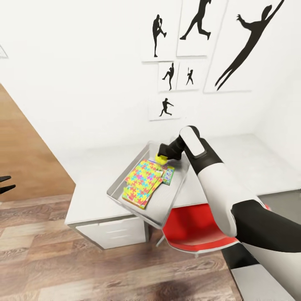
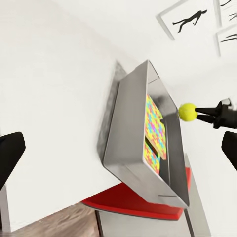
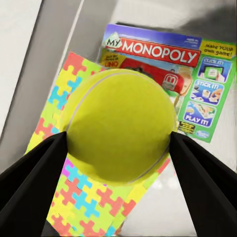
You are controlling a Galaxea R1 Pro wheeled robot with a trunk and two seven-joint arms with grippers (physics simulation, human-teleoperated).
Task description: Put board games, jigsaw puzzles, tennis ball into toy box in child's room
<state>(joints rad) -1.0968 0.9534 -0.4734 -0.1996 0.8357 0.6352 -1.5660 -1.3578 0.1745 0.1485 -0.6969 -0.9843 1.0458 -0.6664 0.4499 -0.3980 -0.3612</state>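
We see the right claw (image 1: 160,158) gripping the tennis ball (image 1: 160,158), held over the far end of the toy box (image 1: 119,184). In the right wrist view the ball (image 3: 118,126) sits clamped between the two dark fingers (image 3: 29,182), pressed on both sides.

The toy box, a light grey bin, rests on the pale tabletop (image 1: 92,196) with its near corner jutting over the front edge, above the red chair (image 1: 192,230). Inside we note the jigsaw puzzles (image 1: 142,183), thin bright squares stacked roughly one on another, and beside them a board game (image 1: 168,174) lying flat under the ball. The right wrist view reads its lid: "My Monopoly" (image 3: 163,52), blue and red with a green side panel; the puzzle pieces (image 3: 64,94) overlap its edge.

From the left wrist view we see the box (image 2: 129,133) from its side wall, puzzles (image 2: 154,133) bright inside, and the ball (image 2: 187,112) at the tip of the right claw (image 2: 197,111), just above the rim.

The left claw (image 1: 5,184) shows at the head view's left edge, well apart from the tabletop; its dark fingers (image 2: 10,158) stand wide apart with nothing between them.

Black athlete silhouettes (image 1: 196,21) hang on the white wall behind. White drawers (image 1: 113,232) sit under the tabletop's left end, over a wood plank floor (image 1: 83,267)
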